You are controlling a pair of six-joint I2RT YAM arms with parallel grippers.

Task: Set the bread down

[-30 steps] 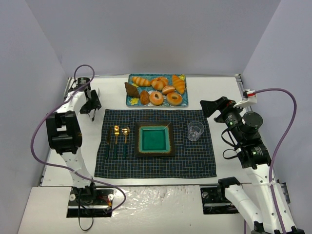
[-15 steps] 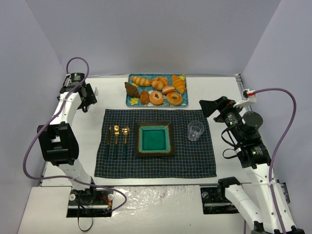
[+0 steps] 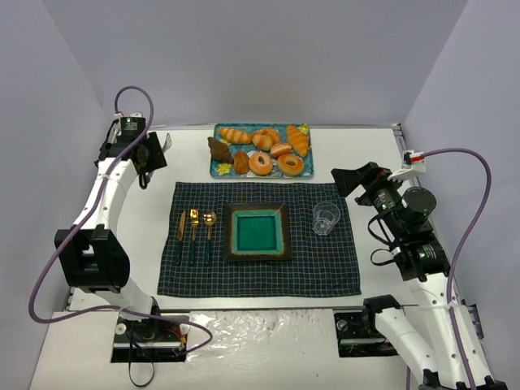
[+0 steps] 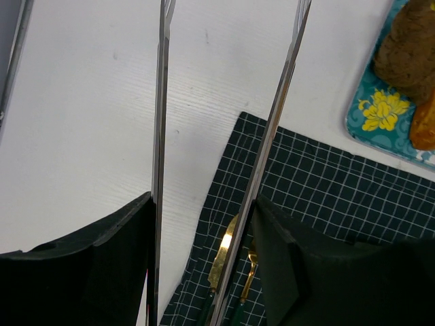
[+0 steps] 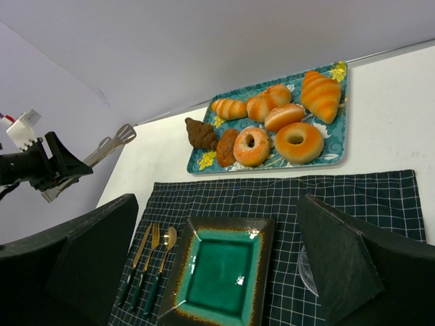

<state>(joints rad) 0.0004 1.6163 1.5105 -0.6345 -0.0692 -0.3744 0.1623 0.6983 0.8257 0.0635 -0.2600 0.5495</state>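
The bread (image 3: 218,149) is a dark brown wedge pastry at the left end of the teal tray (image 3: 214,171). It also shows in the right wrist view (image 5: 200,134) and at the top right of the left wrist view (image 4: 408,51). My left gripper (image 3: 145,154) is shut on metal tongs (image 3: 162,144), left of the tray and apart from the bread. The tong arms (image 4: 162,102) stand apart and hold nothing. My right gripper (image 3: 345,180) is open and empty, above the right edge of the placemat.
Golden croissants, doughnuts and a reddish roll fill the rest of the tray. A checked placemat (image 3: 333,268) carries a green square plate (image 3: 230,231), gold cutlery (image 3: 193,231) on its left and a clear cup (image 3: 325,218) on its right.
My left arm has swung toward the back left corner, then turned the tongs rightward toward the tray. The right arm has barely moved.
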